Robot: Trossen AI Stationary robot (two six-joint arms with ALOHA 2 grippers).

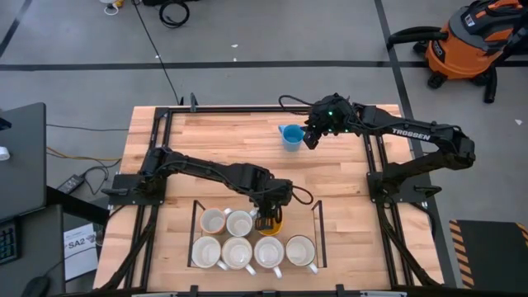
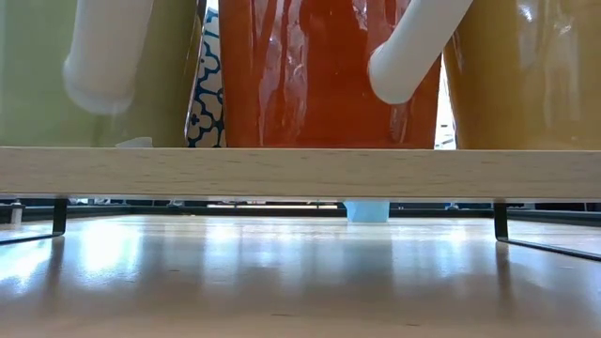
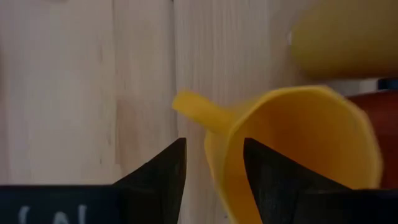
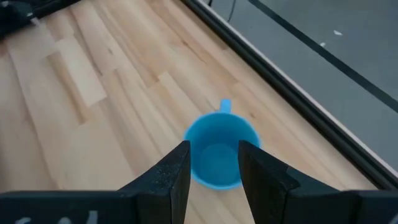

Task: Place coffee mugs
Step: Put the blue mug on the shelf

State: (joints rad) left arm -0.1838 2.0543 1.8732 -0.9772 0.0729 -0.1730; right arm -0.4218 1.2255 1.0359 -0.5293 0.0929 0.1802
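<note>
An orange-yellow mug (image 1: 270,222) stands in the back row of a black-framed tray (image 1: 195,235) at the table's near edge, beside several white-lined mugs (image 1: 238,252). My left gripper (image 3: 214,144) is over it, open and pointing down. One finger (image 3: 267,177) is inside the mug and the other (image 3: 165,171) is outside, near the handle (image 3: 196,112). A blue mug (image 4: 217,152) stands upright on the far part of the table. My right gripper (image 4: 212,146) hovers open just above it and to its right (image 1: 311,137). My left gripper straddles the yellow mug's wall (image 3: 221,162) beside the handle, coming from above. A gap shows between the wall and the outer finger. The inner finger lies close to the wall, and I cannot tell whether it touches.
The low view looks under the tray's wooden edge (image 2: 300,171); green, red and ochre mug walls fill the view above it. Bare tabletop (image 1: 239,144) lies between the tray and the blue mug. Black frame rails (image 1: 375,157) run along the table's sides.
</note>
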